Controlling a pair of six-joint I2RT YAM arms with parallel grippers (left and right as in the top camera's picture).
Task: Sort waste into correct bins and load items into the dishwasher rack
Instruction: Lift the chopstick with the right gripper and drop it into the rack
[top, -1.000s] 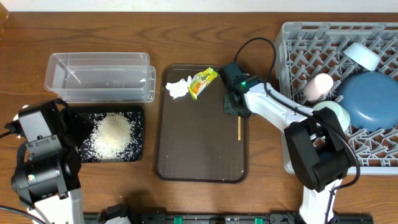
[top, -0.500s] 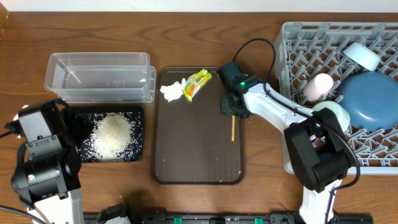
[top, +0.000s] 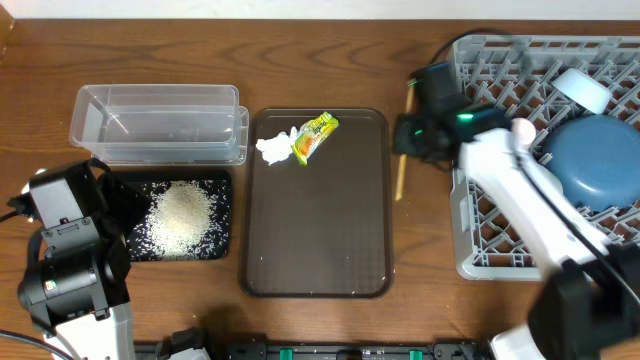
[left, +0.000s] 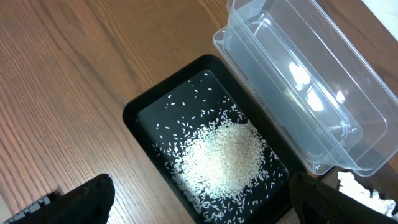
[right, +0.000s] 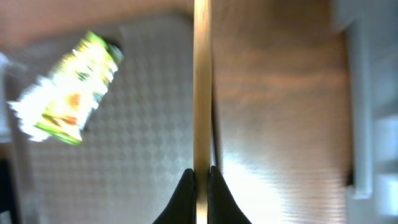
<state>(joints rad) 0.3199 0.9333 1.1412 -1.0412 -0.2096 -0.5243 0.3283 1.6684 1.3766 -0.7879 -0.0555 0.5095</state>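
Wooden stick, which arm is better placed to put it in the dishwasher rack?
Right. Its fingers are shut on the wooden stick, held right beside the dishwasher rack. The left arm sits far off by the black tray, fingers open.

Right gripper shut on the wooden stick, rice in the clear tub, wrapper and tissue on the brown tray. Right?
No: rice is in the black tray, not the clear tub (left wrist view). Right gripper is shut on the wooden stick; wrapper and tissue are on the brown tray.

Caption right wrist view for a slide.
Right gripper pinches a wooden stick along the tray edge, wrapper at left.
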